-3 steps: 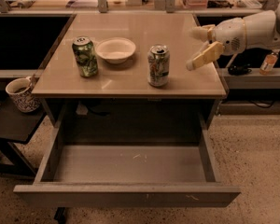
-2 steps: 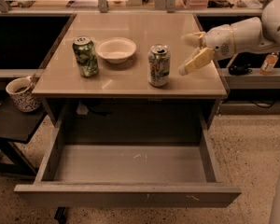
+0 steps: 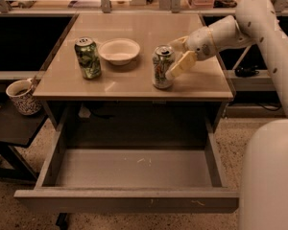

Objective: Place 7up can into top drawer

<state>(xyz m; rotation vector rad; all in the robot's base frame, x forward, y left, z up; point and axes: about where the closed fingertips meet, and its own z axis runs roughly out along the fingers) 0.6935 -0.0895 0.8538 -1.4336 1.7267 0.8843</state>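
7up can (image 3: 162,67): silver-white cylinder, green streaks, upright on the smooth tan table (image 3: 134,32)
Gripper (image 3: 173,59): flat cream fingers spread open, against the can's right side
Top drawer (image 3: 110,169): pulled out below, shallow, scuffed grey floor
Bowl (image 3: 119,50): round, white

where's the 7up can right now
The 7up can stands on the table near its front edge, right of the white bowl, with the gripper at its right side.

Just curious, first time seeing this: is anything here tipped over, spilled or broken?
Nothing stands out. The 7up can, green can and bowl stand upright on the table; the hand is beside the 7up can; the top drawer hangs open, scuffed.
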